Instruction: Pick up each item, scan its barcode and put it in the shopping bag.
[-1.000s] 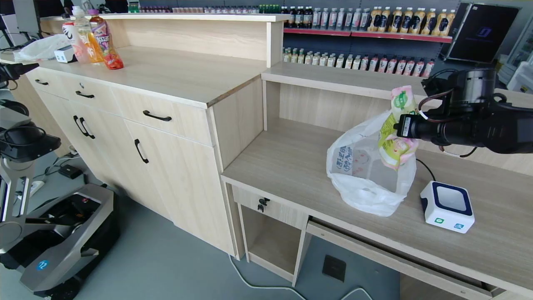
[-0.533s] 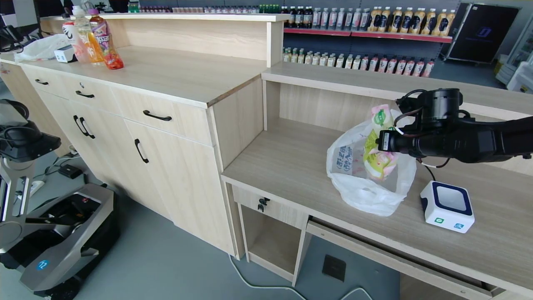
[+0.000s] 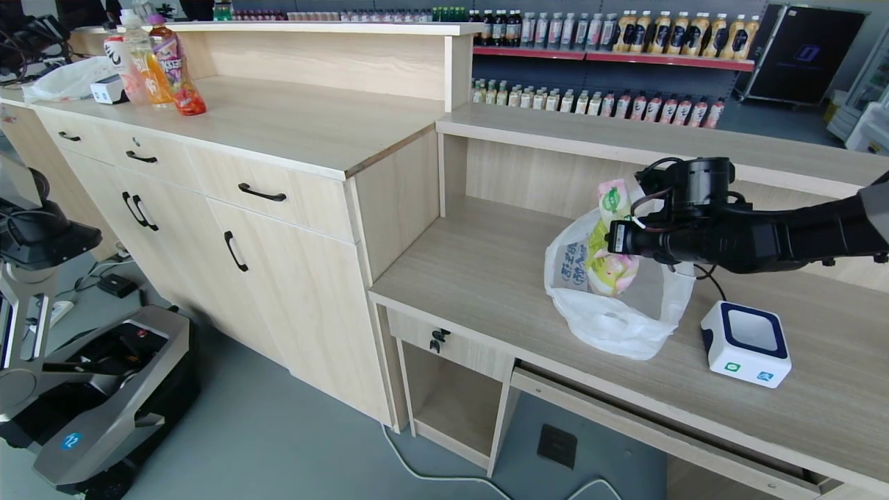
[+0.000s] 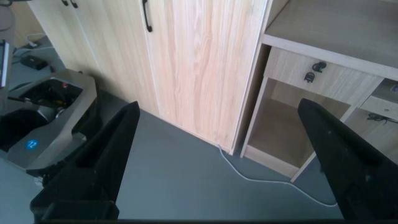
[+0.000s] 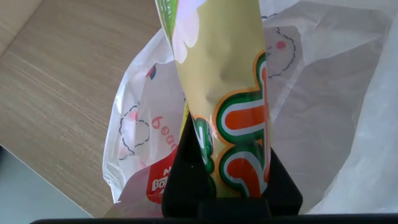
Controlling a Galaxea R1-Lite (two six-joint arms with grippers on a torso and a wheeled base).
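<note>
While clamped tight on a snack packet (image 3: 611,267), right gripper (image 5: 229,168) hangs over the shopping bag (image 3: 611,319) on the surface (image 3: 486,271). Left gripper (image 4: 219,106) spread wide, empty.

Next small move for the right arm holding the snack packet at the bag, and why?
Probably lower the snack packet deeper into the shopping bag before opening the jaws: it hangs upright, clamped, at the bag's open mouth, its top above the rim.
</note>
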